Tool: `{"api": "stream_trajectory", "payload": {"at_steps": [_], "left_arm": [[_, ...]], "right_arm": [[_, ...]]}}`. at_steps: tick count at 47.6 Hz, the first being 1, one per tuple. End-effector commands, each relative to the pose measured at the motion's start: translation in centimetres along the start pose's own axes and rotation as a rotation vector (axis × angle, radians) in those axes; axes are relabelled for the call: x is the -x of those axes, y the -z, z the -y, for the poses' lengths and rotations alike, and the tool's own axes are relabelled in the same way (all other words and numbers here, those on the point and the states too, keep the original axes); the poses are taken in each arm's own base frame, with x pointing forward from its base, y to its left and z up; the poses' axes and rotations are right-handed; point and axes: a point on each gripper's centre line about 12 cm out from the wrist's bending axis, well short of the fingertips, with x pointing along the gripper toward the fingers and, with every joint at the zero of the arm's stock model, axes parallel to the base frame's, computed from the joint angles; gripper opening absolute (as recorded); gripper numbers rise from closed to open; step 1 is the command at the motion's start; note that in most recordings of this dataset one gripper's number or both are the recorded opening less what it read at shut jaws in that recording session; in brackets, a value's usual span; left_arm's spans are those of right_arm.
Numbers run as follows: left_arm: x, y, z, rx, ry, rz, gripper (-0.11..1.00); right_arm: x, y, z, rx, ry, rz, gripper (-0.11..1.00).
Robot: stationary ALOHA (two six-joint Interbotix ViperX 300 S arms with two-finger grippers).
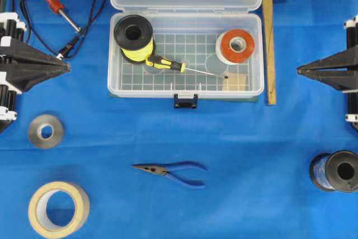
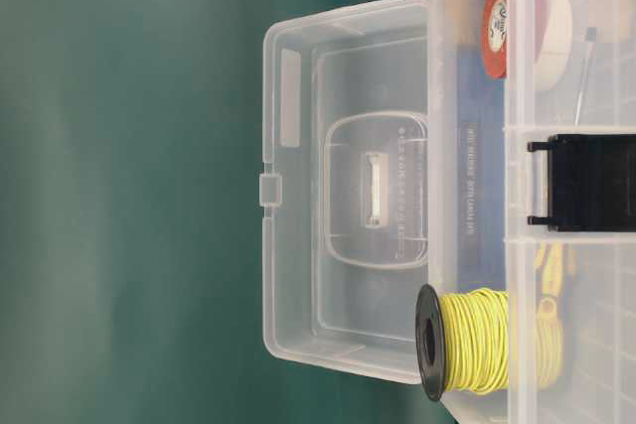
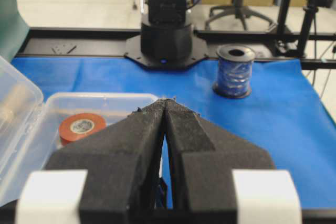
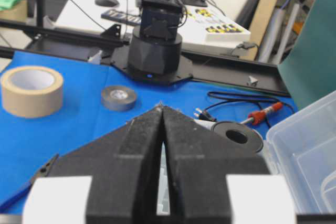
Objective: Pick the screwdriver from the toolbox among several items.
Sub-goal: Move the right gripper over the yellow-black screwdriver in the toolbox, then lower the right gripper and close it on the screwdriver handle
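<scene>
The screwdriver with its yellow-and-black handle lies on the gridded floor of the open clear toolbox, its silver shaft pointing right. Beside it in the box are a yellow wire spool, an orange-red tape roll and a small tan block. My left gripper is shut and empty at the left edge, well left of the box. My right gripper is shut and empty at the right edge. The tape roll also shows in the left wrist view.
Blue-handled pliers lie in front of the box. A grey tape roll and a tan tape roll sit front left. A soldering iron with black cord lies back left. A blue wire spool stands front right. A wooden mallet lies right of the box.
</scene>
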Motion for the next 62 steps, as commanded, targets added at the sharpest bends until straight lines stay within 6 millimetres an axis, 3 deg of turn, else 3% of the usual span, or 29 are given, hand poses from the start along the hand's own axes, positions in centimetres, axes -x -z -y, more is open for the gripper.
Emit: {"api": "stream_trajectory", "payload": {"at_steps": [1, 7, 13, 22, 28, 31, 43, 54, 62], "left_arm": [[-0.2, -0.8, 0.5, 0.014, 0.023, 0.023, 0.0], [-0.3, -0.8, 0.6, 0.016, 0.027, 0.02, 0.0], [-0.4, -0.7, 0.6, 0.017, 0.025, 0.018, 0.0], [-0.4, -0.5, 0.5, 0.018, 0.023, 0.009, 0.0], [-0.4, -0.3, 0.4, 0.018, 0.018, 0.004, 0.0], [-0.4, -0.2, 0.4, 0.019, 0.017, 0.001, 0.0], [-0.3, 0.1, 0.3, 0.019, 0.012, -0.005, 0.0], [-0.3, 0.4, 0.2, 0.018, 0.007, -0.012, 0.0], [-0.2, 0.6, -0.1, 0.017, -0.008, -0.018, 0.0]], "right_arm": [[-0.6, -1.2, 0.3, -0.012, 0.016, 0.026, 0.0], [-2.1, -1.3, 1.4, -0.054, 0.069, -0.066, 0.0], [-5.0, -0.8, 2.9, -0.099, 0.129, -0.215, 0.0], [-10.4, 0.1, 4.7, -0.155, 0.179, -0.411, 0.01], [-14.2, 1.8, 6.2, -0.193, 0.217, -0.57, 0.02], [-16.0, 2.8, 7.1, -0.212, 0.235, -0.645, 0.08], [-22.1, 6.9, 9.8, -0.236, 0.276, -0.875, 0.71], [-25.5, 12.5, 11.1, -0.251, 0.29, -0.984, 0.71], [-26.1, 16.2, 11.2, -0.27, 0.297, -1.054, 0.71]]}}
